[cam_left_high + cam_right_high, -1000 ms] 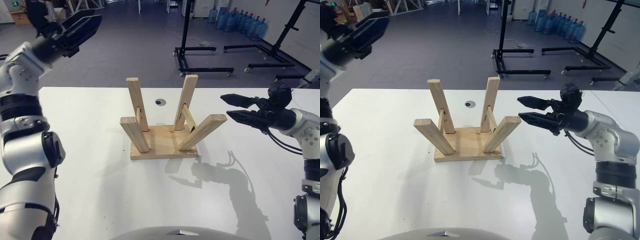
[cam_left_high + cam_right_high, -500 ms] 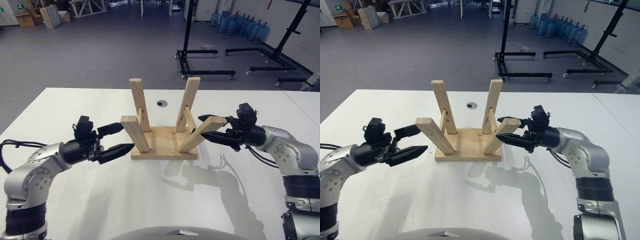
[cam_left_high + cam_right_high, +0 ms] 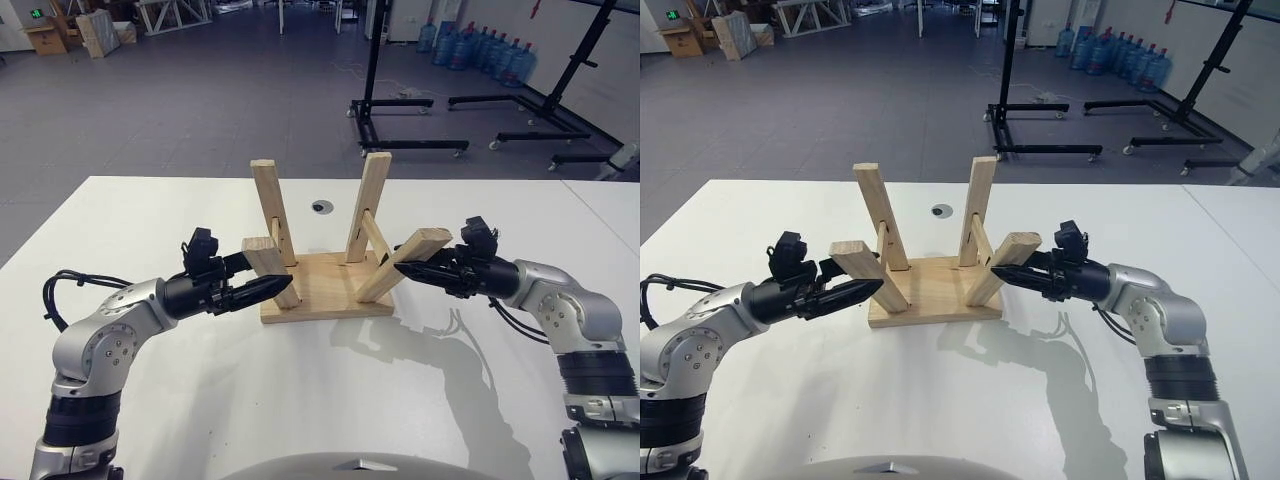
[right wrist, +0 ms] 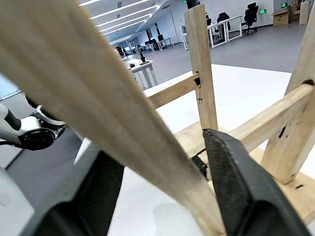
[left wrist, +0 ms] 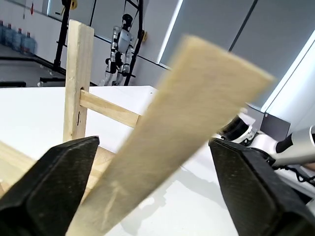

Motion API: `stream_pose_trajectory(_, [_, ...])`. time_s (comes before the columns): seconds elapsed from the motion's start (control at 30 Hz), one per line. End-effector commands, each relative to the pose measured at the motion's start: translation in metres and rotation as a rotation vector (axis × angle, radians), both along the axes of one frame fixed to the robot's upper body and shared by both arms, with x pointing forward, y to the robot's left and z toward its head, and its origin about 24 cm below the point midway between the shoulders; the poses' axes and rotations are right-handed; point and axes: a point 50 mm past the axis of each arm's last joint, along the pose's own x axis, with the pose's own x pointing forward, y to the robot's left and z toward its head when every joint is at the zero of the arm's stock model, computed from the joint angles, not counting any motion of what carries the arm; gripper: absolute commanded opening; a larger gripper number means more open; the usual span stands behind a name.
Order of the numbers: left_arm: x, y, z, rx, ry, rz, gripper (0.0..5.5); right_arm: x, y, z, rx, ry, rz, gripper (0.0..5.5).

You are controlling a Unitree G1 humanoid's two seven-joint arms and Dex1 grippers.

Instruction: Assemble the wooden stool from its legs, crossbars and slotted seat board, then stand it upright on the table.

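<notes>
1. The left gripper (image 3: pixel 272 275) stands wide, its black fingers (image 5: pixel 59 182) on either side of the near-left leg (image 3: pixel 260 250) of the pale wooden stool. The left wrist view shows a strip of table between one finger and the wood.
2. The right gripper (image 3: pixel 405 268) is narrow. Its fingers (image 4: pixel 231 172) lie on both sides of the near-right leg (image 3: pixel 428 244), closing on it partway along its length.
3. Both near legs lean outward and toward the robot, rising from the front corners of the flat rectangular seat board (image 3: pixel 325 290).
4. The stool is upside down: the seat board lies flat on the white table (image 3: pixel 150 220), near its middle, with all four legs pointing up.
5. The two far legs (image 3: pixel 368 205) stand taller and steeper, tilted slightly away from each other.
6. A thin crossbar (image 3: pixel 375 235) joins the near and far legs on the right side, and another (image 5: pixel 108 110) joins those on the left.
7. A small round hole (image 3: pixel 320 206) sits in the tabletop just behind the stool.
8. Beyond the table, black wheeled stands (image 3: pixel 400 100) rest on the grey floor, with blue water bottles (image 3: pixel 490 50) by the far wall.
</notes>
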Motion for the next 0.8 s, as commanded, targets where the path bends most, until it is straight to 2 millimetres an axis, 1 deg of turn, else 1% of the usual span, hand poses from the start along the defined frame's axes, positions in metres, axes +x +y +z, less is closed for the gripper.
stream_pose_trajectory(0.03, [0.011,0.0,0.009,-0.001,0.077,-0.001,3.44,0.006,0.007,0.008,0.042,0.05,0.006,2.13])
stream_pose_trajectory(0.13, [0.015,-0.005,0.014,-0.019,0.148,-0.032,2.99,0.009,0.015,0.022,0.112,0.078,0.028,2.07])
stream_pose_trajectory(0.17, [0.019,-0.007,0.021,-0.044,0.163,-0.037,2.91,0.012,0.019,0.031,0.139,0.088,0.036,2.06])
stream_pose_trajectory(0.27, [0.036,-0.011,0.055,-0.142,0.167,-0.02,2.46,0.03,0.034,0.062,0.173,0.163,0.038,1.93])
stream_pose_trajectory(0.33, [0.053,-0.011,0.076,-0.202,0.184,0.046,2.17,0.042,0.042,0.074,0.163,0.221,-0.009,1.66])
stream_pose_trajectory(0.4, [0.072,-0.009,0.084,-0.226,0.253,0.139,1.9,0.054,0.048,0.08,0.137,0.28,-0.078,1.44])
stream_pose_trajectory(0.43, [0.08,-0.008,0.082,-0.224,0.31,0.186,1.79,0.058,0.049,0.078,0.111,0.328,-0.112,1.39])
stream_pose_trajectory(0.47, [0.085,-0.007,0.078,-0.209,0.361,0.216,1.56,0.06,0.05,0.074,0.086,0.375,-0.134,1.35])
stream_pose_trajectory(0.53, [0.091,-0.007,0.056,-0.156,0.491,0.273,1.44,0.06,0.05,0.051,0.01,0.493,-0.178,1.35])
stream_pose_trajectory(0.6, [0.091,-0.003,0.03,-0.12,0.606,0.318,1.39,0.055,0.048,0.026,-0.032,0.601,-0.22,1.35])
stream_pose_trajectory(0.67, [0.09,-0.002,0.014,-0.099,0.674,0.337,1.39,0.05,0.046,0.007,-0.052,0.664,-0.245,1.35])
stream_pose_trajectory(0.73, [0.088,-0.003,0.002,-0.089,0.725,0.338,1.39,0.046,0.044,-0.01,-0.055,0.721,-0.272,1.35])
stream_pose_trajectory(0.8, [0.087,-0.007,-0.006,-0.086,0.753,0.324,1.39,0.043,0.041,-0.024,-0.042,0.77,-0.293,1.35])
